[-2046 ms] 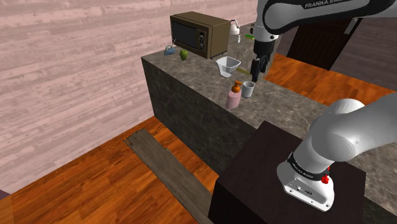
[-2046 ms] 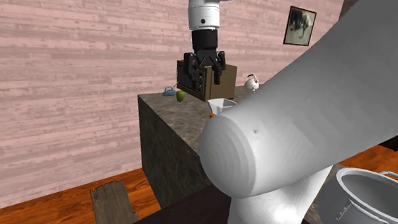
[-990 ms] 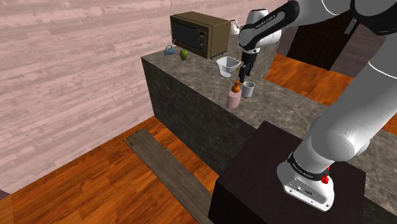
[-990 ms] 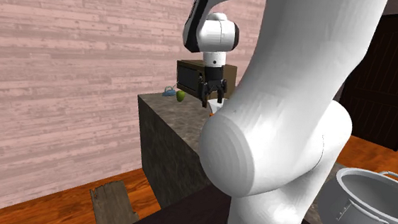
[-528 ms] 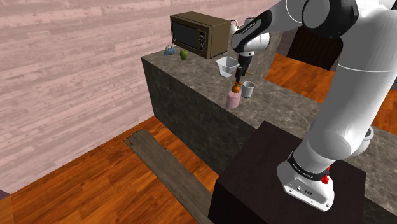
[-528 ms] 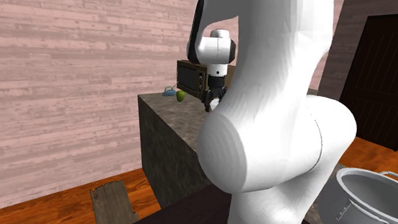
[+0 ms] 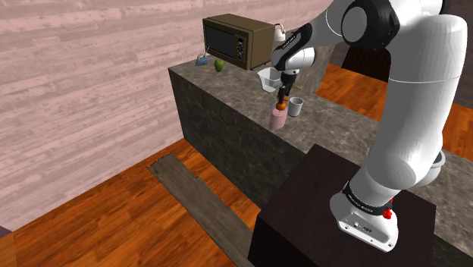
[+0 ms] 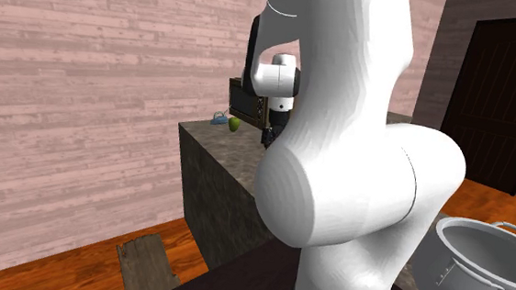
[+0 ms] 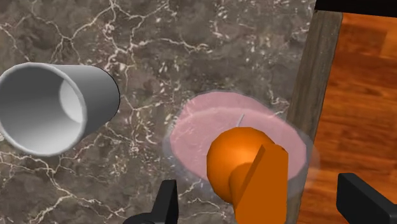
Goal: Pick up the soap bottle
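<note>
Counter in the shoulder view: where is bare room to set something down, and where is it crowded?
Bare stone lies along the counter edge between the green fruit and the soap bottle, and past the grey cup toward the stand. Crowded: bottle, cup and white bowl cluster under the open gripper.

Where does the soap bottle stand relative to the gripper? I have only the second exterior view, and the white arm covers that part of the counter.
Observer: In the wrist view, the pink soap bottle stands upright directly under the gripper.
Operator: Is it open?
Observer: Yes. Its fingers stand apart, one on each side of the orange pump, touching nothing.
Operator: Is anything close by?
Observer: A grey cup stands beside the bottle, apart from it.
</note>
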Controlling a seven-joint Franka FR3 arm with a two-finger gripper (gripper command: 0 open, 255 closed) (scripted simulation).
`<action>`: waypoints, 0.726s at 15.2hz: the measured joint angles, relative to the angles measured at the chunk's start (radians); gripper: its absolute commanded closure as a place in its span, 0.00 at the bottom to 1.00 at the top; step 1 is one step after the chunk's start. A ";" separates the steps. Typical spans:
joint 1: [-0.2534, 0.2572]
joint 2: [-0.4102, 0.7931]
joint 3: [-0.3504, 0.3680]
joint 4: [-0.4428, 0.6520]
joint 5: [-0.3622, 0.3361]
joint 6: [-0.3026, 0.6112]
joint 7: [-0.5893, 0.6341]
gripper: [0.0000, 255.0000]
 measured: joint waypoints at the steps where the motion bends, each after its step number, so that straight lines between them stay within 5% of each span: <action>1: -0.001 0.007 0.003 -0.003 0.004 0.009 -0.002 0.00; 2: -0.002 0.011 0.004 -0.003 0.007 0.013 -0.003 1.00; 11: -0.002 0.015 0.006 -0.001 0.009 0.017 -0.004 1.00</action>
